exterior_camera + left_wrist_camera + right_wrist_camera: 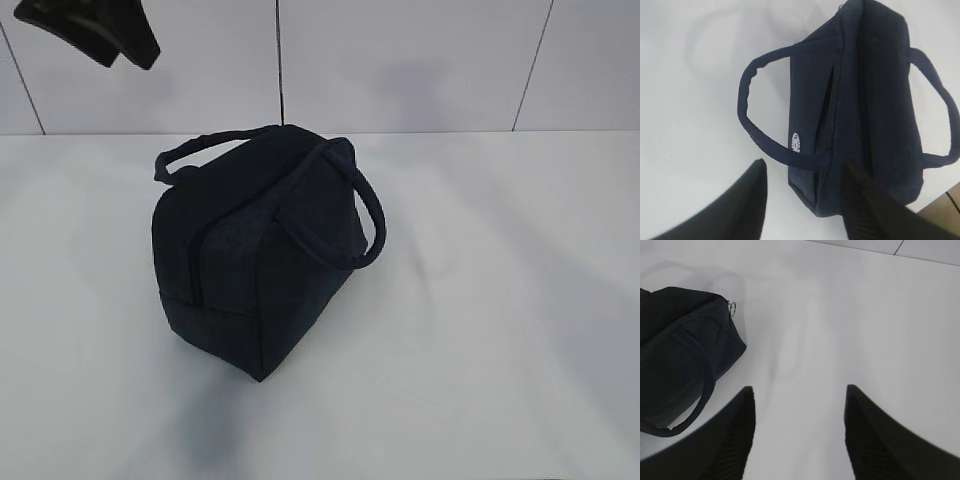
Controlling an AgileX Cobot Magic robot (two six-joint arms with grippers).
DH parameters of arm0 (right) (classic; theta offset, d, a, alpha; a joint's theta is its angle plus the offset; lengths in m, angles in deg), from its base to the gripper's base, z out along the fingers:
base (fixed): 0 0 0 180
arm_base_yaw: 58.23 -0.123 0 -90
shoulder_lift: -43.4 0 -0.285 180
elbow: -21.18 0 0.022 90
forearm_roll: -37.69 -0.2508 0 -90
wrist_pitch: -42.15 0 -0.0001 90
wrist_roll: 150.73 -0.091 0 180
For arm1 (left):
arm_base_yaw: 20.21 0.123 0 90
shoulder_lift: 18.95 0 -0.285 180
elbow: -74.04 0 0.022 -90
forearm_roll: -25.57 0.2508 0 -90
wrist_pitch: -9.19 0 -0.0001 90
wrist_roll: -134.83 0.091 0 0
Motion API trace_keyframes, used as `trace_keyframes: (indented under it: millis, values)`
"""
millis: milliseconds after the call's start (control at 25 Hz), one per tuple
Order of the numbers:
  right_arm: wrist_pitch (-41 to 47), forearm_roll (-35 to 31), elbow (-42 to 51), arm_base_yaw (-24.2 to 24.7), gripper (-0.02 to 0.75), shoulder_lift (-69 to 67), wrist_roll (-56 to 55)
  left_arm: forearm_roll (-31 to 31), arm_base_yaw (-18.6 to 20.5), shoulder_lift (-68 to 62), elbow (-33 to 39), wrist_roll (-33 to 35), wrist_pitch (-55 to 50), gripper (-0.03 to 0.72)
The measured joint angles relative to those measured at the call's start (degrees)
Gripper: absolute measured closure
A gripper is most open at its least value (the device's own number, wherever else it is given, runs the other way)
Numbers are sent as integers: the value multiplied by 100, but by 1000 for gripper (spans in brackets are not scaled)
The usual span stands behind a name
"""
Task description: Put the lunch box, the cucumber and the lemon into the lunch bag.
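The dark navy lunch bag (255,245) stands in the middle of the white table, its two loop handles up. It also shows in the left wrist view (860,105) with a white logo on its side, and in the right wrist view (675,350) with its silver ring pull (732,306). My left gripper (805,167) is open and empty, high above the bag's near end; it shows at the top left of the exterior view (95,30). My right gripper (799,390) is open and empty over bare table to the bag's right. The lunch box, cucumber and lemon are out of view.
A white tiled wall (400,60) runs behind the table (500,330). A tan surface and a thin cable (947,207) show at the lower right of the left wrist view.
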Motion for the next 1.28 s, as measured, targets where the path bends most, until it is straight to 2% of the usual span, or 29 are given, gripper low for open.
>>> trace_keyframes:
  millis: [160, 400, 920, 1280]
  values:
    - [4, 36, 436, 0, 260, 472, -106, 8, 0, 358, 0, -55, -20, 344]
    - [13, 36, 1116, 0, 250, 1300, -127, 155, 0, 882, 163, -159, -46, 344]
    - [13, 216, 2922, 0, 250, 2752, -127, 529, 0, 3030, 2030, -185, -93, 344]
    - [13, 216, 3841, 0, 250, 3877, -127, 798, 0, 4670, 3122, -185, -104, 344]
